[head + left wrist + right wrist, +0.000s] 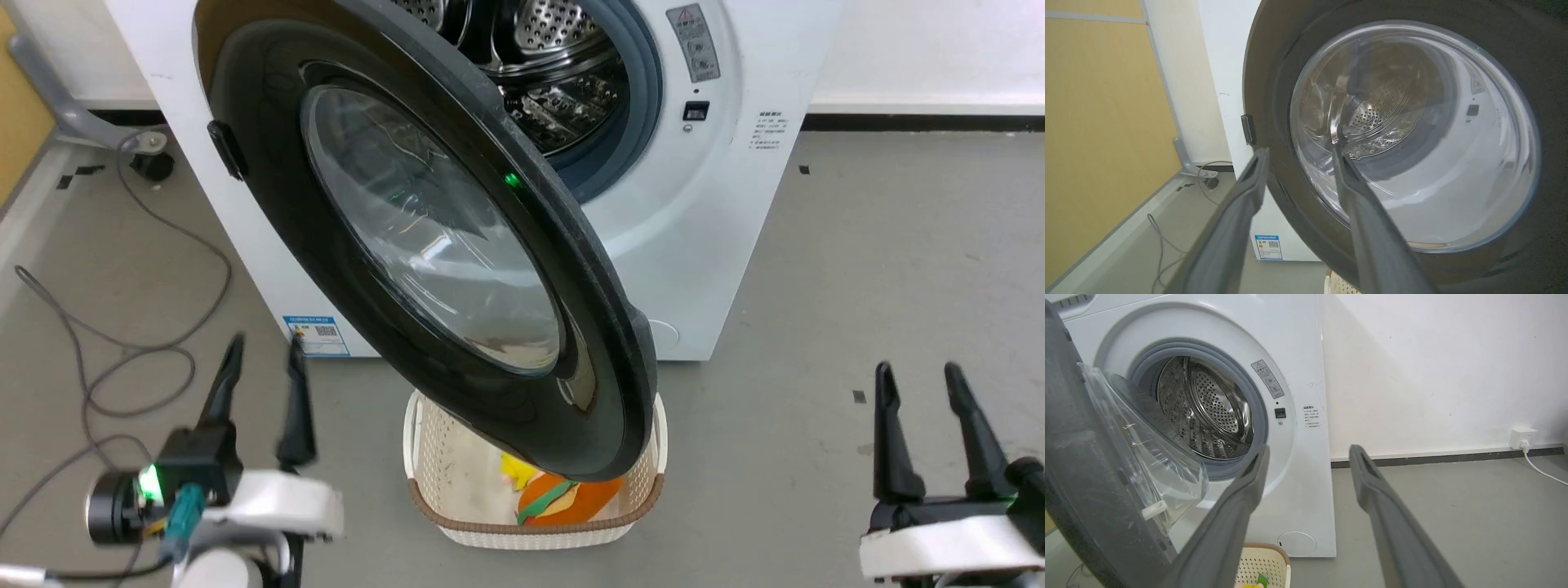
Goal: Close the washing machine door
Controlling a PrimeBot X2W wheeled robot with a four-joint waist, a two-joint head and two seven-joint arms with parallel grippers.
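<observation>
The white washing machine (718, 204) stands ahead with its steel drum (563, 73) exposed. The washing machine door (424, 237), black-rimmed with a bulging glass window, stands open and swung out toward me. My left gripper (263, 351) is low at the left, open and holding nothing, in front of the machine's lower left corner. In the left wrist view it (1299, 153) points at the door (1412, 134), at the left part of its outer rim. My right gripper (916, 376) is open and empty over the floor at the lower right, well clear of the door. The right wrist view has it (1310, 451) facing the machine (1298, 375) and the door's inner side (1106, 457).
A cream perforated basket (522, 535) with orange, green and yellow items sits on the floor under the door's free edge. Grey cables (122, 359) loop on the floor at the left. A wall socket (1523, 437) with a white cord is far right. A yellow panel (1094, 122) stands left of the machine.
</observation>
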